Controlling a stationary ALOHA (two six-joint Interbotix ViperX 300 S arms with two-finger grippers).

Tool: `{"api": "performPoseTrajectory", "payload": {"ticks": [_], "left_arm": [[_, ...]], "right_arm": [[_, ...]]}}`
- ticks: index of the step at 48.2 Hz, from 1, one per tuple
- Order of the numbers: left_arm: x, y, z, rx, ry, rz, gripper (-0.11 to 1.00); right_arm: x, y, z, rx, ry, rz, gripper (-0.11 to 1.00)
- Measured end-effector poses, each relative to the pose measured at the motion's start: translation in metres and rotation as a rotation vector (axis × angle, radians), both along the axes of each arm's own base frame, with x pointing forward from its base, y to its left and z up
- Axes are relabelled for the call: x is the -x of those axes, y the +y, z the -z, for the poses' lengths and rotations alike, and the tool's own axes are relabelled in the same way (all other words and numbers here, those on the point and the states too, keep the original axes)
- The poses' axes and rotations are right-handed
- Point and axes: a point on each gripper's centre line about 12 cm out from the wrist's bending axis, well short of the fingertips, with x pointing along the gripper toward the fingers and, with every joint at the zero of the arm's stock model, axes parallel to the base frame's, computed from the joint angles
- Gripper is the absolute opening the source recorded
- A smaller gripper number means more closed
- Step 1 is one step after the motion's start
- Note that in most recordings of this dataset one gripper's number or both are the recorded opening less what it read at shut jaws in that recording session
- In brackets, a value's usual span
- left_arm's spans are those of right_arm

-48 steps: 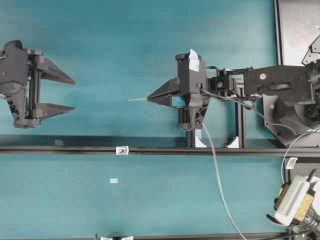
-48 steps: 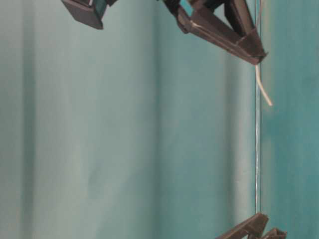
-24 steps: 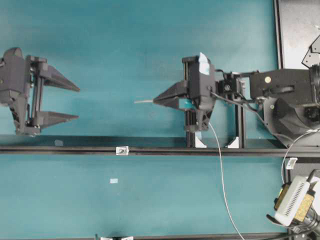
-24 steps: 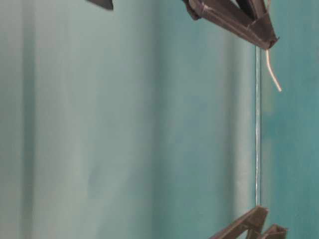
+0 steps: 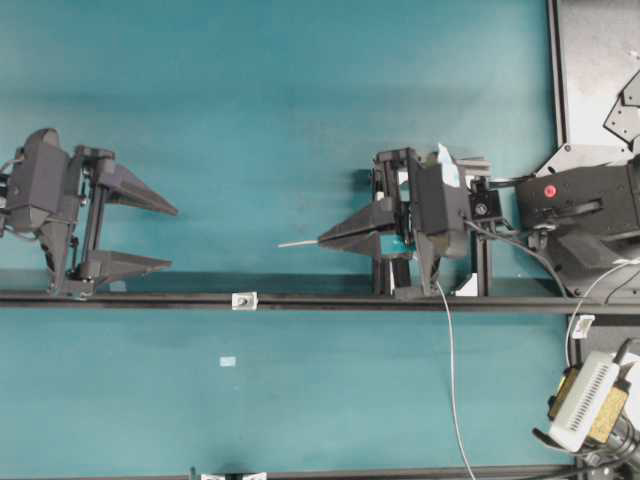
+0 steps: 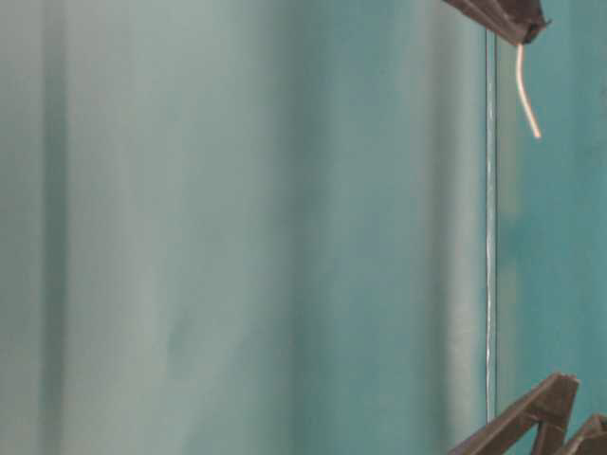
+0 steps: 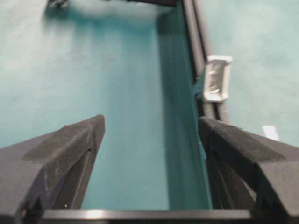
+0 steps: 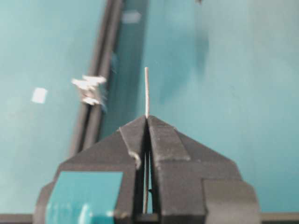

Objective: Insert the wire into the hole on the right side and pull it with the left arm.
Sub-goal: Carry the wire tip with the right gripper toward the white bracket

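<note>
The wire [image 5: 298, 243] is thin and pale; a short end pokes left out of my right gripper [image 5: 322, 241], which is shut on it, and the rest trails back toward the near edge. In the right wrist view the wire [image 8: 146, 91] stands straight out of the closed tips [image 8: 147, 118]. The hole sits in a tiny silver tab [image 5: 243, 300] on the black rail, left of and below the wire tip; it appears blurred [image 8: 88, 88] left of the wire. My left gripper [image 5: 172, 237] stands wide open, empty, left of the tab [image 7: 216, 78].
A black rail [image 5: 420, 301] crosses the teal table from left to right. A second rail [image 5: 350, 473] runs along the bottom edge. A white scrap of tape [image 5: 228, 361] lies between them. A white ribbed device [image 5: 585, 400] sits at the lower right.
My right gripper has drawn back to the right and closer to the rail, the wire still in it. The open left gripper has shifted right and toward the rail.
</note>
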Motion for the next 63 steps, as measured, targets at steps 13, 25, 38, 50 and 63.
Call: {"api": "performPoseTrajectory", "payload": {"ticks": [13, 25, 38, 50, 63], "left_arm": [[-0.005, -0.010, 0.011, 0.002, -0.029, 0.029, 0.87], [-0.020, -0.023, 0.021, 0.008, -0.049, 0.057, 0.87], [-0.032, -0.032, 0.032, 0.011, -0.062, 0.074, 0.86], [-0.032, -0.035, 0.038, 0.011, -0.068, 0.081, 0.86], [-0.033, -0.039, 0.043, 0.028, -0.059, 0.087, 0.86]], "right_arm": [[-0.002, 0.014, 0.018, 0.032, -0.006, 0.027, -0.08], [0.003, 0.036, 0.027, 0.089, -0.024, 0.061, -0.08], [0.010, 0.058, 0.037, 0.131, -0.052, 0.086, -0.08], [0.002, 0.066, 0.055, 0.162, -0.032, 0.094, -0.08], [-0.005, 0.070, 0.066, 0.182, -0.020, 0.094, -0.08]]}}
